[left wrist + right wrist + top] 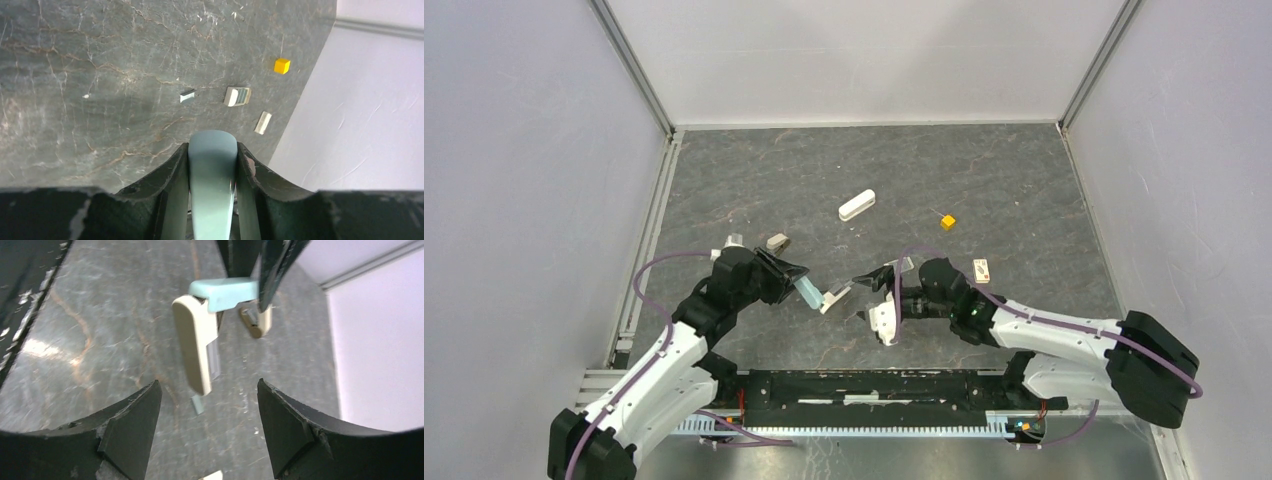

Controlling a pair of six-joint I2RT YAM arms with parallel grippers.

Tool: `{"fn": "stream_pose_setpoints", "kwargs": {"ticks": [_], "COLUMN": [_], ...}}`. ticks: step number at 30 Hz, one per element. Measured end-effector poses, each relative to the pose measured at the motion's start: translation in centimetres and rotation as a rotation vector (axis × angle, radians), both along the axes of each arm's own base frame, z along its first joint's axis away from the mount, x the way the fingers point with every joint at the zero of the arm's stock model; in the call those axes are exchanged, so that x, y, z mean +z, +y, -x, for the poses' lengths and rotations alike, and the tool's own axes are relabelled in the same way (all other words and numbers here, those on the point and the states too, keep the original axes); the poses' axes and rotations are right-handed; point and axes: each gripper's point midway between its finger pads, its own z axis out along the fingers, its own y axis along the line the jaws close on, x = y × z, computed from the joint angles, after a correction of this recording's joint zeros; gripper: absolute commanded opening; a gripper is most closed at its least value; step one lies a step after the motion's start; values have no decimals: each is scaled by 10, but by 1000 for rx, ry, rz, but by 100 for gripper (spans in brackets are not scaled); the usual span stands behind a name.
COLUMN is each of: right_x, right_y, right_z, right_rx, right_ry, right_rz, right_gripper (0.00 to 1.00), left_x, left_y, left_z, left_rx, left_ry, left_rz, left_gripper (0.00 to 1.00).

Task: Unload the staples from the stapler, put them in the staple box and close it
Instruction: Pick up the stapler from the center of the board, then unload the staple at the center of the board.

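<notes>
My left gripper [796, 278] is shut on the teal top of the stapler [810, 292] and holds it above the table; in the left wrist view the teal body [212, 170] fills the gap between the fingers. The stapler hangs open, and its cream base [192, 345] with a metal rail points down towards my right gripper [209, 390], which is open and empty just right of it [864, 295]. A short thin grey strip, seemingly staples [197, 404], lies on the table under the base. Another small shiny strip [187, 96] lies further off.
A white oblong item [857, 205] lies mid-table. A yellow cube [948, 222] and a small white box with a red mark [981, 268] lie to the right. A small beige piece [777, 241] lies behind the left gripper. Walls enclose the table.
</notes>
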Motion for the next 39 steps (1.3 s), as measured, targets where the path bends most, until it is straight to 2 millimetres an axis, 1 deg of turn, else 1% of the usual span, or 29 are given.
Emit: {"fn": "stream_pose_setpoints", "kwargs": {"ticks": [1,3,5,7,9,11,12,15,17,18,20,25,29,31,36,39], "right_x": [2,-2,-10,-19,-27,-29,-25,1,15,19,22,21,27,25,12,9], "right_y": [3,2,-1,-8,-17,-24,-25,-22,-22,-21,-19,-8,4,10,21,28], "right_z": [0,3,6,10,13,13,10,1,-5,-6,-8,-10,-10,-11,-14,-18], "right_rx": [-19,-50,-80,-109,-144,-182,-208,-289,-327,-339,-348,-335,-316,-312,-305,-308], "right_ry": [-26,-54,-79,-104,-137,-173,-192,-256,-291,-303,-319,-319,-310,-306,-300,-309], "right_rz": [-25,-52,-75,-97,-131,-161,-179,-275,-327,-341,-351,-350,-372,-367,-334,-322], "right_gripper": [77,78,83,88,88,88,88,88,89,89,88,87,87,86,82,78], "left_x": [1,7,18,27,33,35,35,34,35,35,36,39,42,43,45,48], "left_y": [1,2,2,1,1,1,0,1,0,0,-1,-1,0,0,0,0], "left_z": [0,-2,-6,-9,-11,-12,-11,-9,-8,-8,-7,-5,-4,-4,-3,-3], "left_rx": [25,63,88,107,121,128,129,137,137,138,135,137,137,137,138,138], "left_ry": [30,51,50,53,53,56,61,77,78,78,78,73,64,61,57,49], "left_rz": [11,29,57,79,95,102,102,106,113,114,118,127,134,137,142,150], "left_gripper": [2,2,2,2,2,2,2,2,2,2,2,2,2,2,2,2]}}
